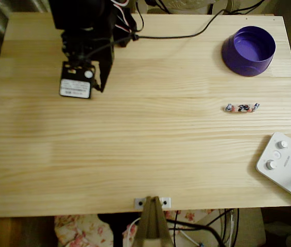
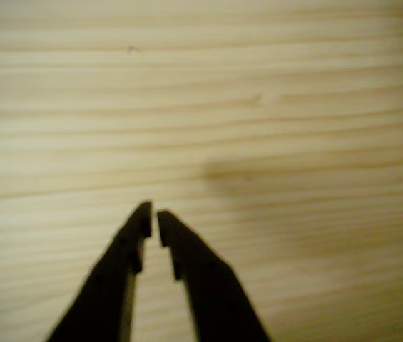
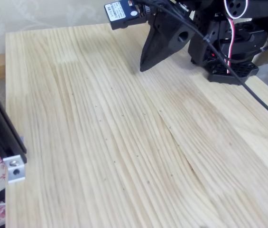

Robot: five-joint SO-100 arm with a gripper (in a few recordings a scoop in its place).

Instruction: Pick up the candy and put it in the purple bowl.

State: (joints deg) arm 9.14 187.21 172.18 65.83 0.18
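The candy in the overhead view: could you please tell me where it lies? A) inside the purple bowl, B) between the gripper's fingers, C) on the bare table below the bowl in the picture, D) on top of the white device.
C: the candy lies flat on the wooden table, below the purple bowl and apart from it.

White device [image 1: 288, 165] cut off at edge; candy [image 1: 242, 107] markings perhaps unreadable.

Pale pine counter [image 1: 135, 154] with long grain lines, lit by warm yellowish light. Floral fabric [image 1: 78, 229] is seen below the near edge in the overhead view. A metal bracket [image 3: 14, 168] is fixed at the counter edge. Pale patterned wall [image 3: 39, 14] is seen behind.
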